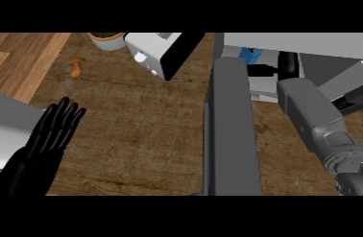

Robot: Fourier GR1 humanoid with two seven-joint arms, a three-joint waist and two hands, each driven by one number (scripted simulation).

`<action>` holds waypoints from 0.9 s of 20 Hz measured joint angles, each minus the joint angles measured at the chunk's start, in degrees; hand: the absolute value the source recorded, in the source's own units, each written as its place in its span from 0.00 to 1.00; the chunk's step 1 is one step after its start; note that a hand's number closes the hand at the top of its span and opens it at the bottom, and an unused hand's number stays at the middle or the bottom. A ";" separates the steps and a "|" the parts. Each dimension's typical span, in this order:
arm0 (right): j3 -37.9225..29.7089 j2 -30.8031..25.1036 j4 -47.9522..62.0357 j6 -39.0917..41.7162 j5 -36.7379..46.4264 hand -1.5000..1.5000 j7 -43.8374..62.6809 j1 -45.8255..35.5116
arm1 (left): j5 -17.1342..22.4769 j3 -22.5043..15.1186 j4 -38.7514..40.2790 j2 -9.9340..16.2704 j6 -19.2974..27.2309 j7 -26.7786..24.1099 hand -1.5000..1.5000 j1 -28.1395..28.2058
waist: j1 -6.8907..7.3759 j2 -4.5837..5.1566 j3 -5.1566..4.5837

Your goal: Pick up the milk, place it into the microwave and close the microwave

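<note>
My right forearm runs from the lower right of the frame up into the microwave at the upper right. My right hand itself is inside the opening and hidden, so I cannot tell how its fingers stand. A small patch of blue shows in the opening just left of my arm; it may be the milk, but too little shows to be sure. The microwave door stands open, a long grey slab down the middle of the frame, just left of my forearm.

My left hand rests at the lower left, fingers straight and close together, pointing up, holding nothing.

At the upper left a mushroom lies on the counter, near a pot and a white toaster.
</note>
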 measured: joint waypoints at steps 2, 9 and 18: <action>-0.51 0.16 -0.25 0.78 -0.49 0.00 -1.07 0.81 | -0.38 -0.84 0.20 -0.21 0.71 -0.17 0.00 -0.21 | -0.28 -0.07 0.00; -1.87 1.14 -0.56 3.35 -1.76 0.00 -3.83 3.80 | -1.45 -2.78 0.64 -0.39 1.11 -0.54 0.00 0.55 | -1.58 -0.79 -0.07; -3.04 3.59 -1.39 11.95 -3.29 0.00 -9.47 8.79 | -2.95 -5.90 4.99 -0.25 -0.63 -2.01 0.00 0.55 | -3.71 -1.74 -0.15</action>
